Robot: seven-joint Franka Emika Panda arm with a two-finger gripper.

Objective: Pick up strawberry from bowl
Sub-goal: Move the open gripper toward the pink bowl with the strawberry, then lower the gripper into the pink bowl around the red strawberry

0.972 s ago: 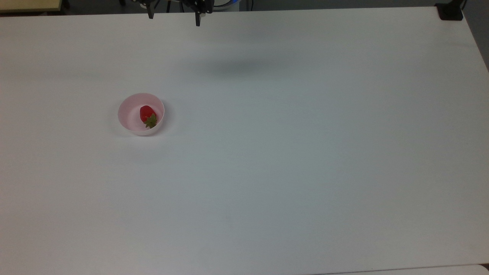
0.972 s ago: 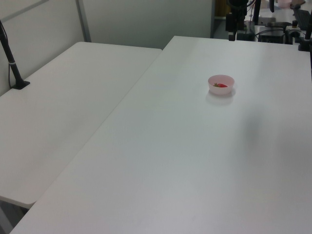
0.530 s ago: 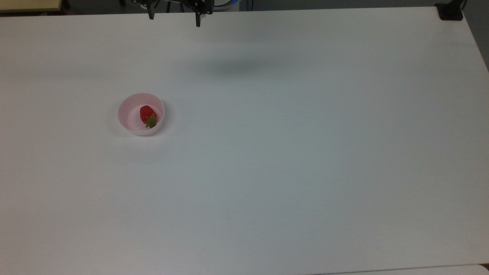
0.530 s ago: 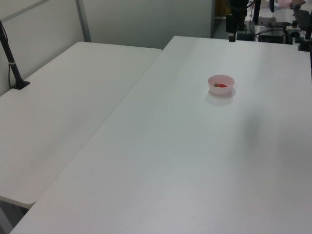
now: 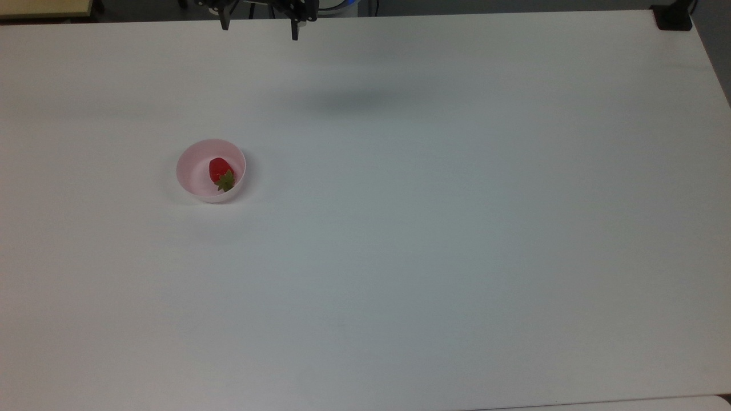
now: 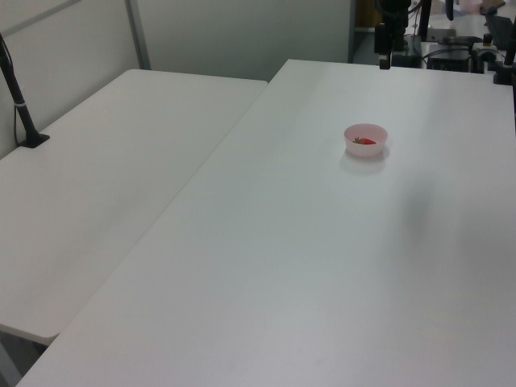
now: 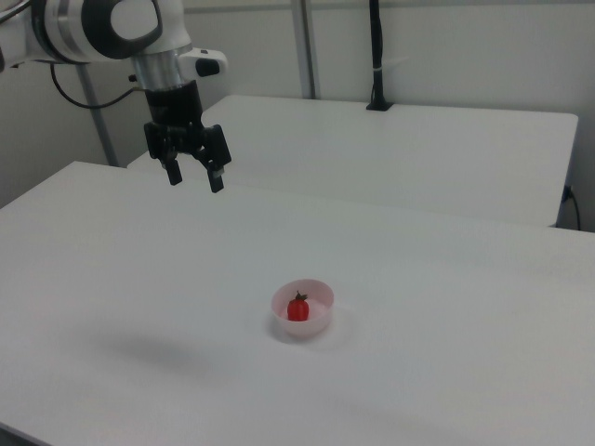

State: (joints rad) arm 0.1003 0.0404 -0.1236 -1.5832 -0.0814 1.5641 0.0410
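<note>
A red strawberry (image 5: 220,170) with a green cap lies inside the pale pink bowl (image 5: 194,177) on the white table, left of centre in the top view. The same strawberry (image 7: 297,308) and bowl (image 7: 319,319) sit mid-table in the right view, and the bowl (image 6: 365,147) holds the strawberry (image 6: 364,141) in the left view. My gripper (image 7: 194,177) hangs high above the table, well up and to the right view's left of the bowl, open and empty. Its fingertips (image 5: 294,32) reach in at the top view's upper edge.
A second white table (image 6: 97,193) adjoins on the left view's left, with a black post (image 6: 20,105) clamped to it. A black mount (image 5: 673,17) sits at the top view's upper right corner. A soft shadow (image 5: 348,100) lies on the table.
The gripper has stayed still; bowl and strawberry have not moved.
</note>
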